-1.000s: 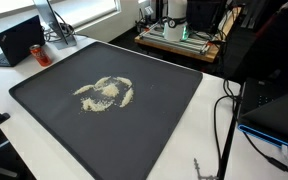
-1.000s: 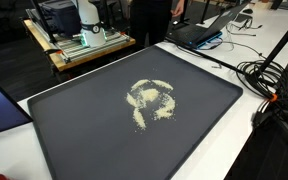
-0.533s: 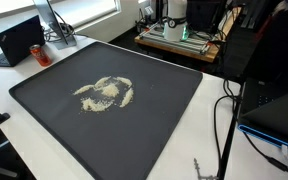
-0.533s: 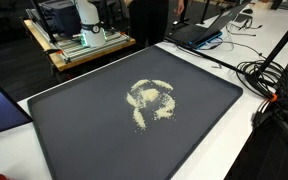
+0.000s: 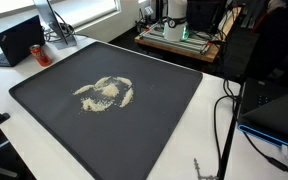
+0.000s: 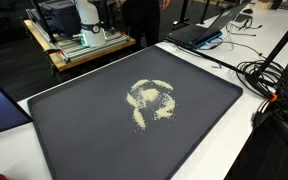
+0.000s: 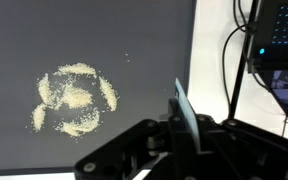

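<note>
Nothing on the mat has moved since the earlier frames: the grains lie in the same patch, and your pincer is as tightly closed as it was. In an exterior view the pale grains (image 5: 104, 93) sit on the dark mat (image 5: 134, 135), spread as a loose ring of arcs around a small clump. The mat lies on the white table (image 5: 206, 110), a laptop (image 5: 19, 42) stands beyond one corner, and neither arm nor pincer shows here. In an exterior view the grains (image 6: 152, 100) again lie well inside the mat (image 6: 84, 135), none of them over its rim. Cables (image 6: 269, 80) trail across the table (image 6: 229, 135) beside it, and only the white base of the robot reaches into the picture. In the wrist view your pincer (image 7: 182, 100) is shut, its fingers closed on a thin blue piece. It is held over the mat (image 7: 144, 40) near the edge that borders the table. The grains (image 7: 72, 98) lie well apart from it on the other side of the picture, with a few stray specks above them. From this I judge the work on the grains barely begun. They are scattered rather than heaped, the pincer holds a thin blue piece and is nowhere near touching them, and all contact with them is yet to come.
</note>
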`<action>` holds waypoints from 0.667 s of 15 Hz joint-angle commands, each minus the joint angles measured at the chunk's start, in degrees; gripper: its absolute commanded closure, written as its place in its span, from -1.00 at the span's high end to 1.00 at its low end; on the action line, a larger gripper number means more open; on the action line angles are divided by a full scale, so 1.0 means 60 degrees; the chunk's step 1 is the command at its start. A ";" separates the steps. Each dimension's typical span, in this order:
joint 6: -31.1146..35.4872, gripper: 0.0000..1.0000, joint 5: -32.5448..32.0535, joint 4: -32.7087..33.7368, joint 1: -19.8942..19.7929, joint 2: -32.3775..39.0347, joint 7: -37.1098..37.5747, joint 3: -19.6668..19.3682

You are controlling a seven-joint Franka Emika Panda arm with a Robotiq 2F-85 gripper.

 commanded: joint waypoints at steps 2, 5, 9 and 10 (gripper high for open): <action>0.1312 -0.98 -0.1865 -0.0160 -0.0564 0.1085 0.1045 -0.0046; 0.2035 -0.98 -0.3318 -0.0180 -0.0943 0.1977 0.2234 -0.0241; 0.2412 -0.98 -0.4312 0.0269 -0.0939 0.3285 0.3623 -0.0689; 0.2450 -0.98 -0.4441 0.0412 -0.0880 0.3574 0.3961 -0.0816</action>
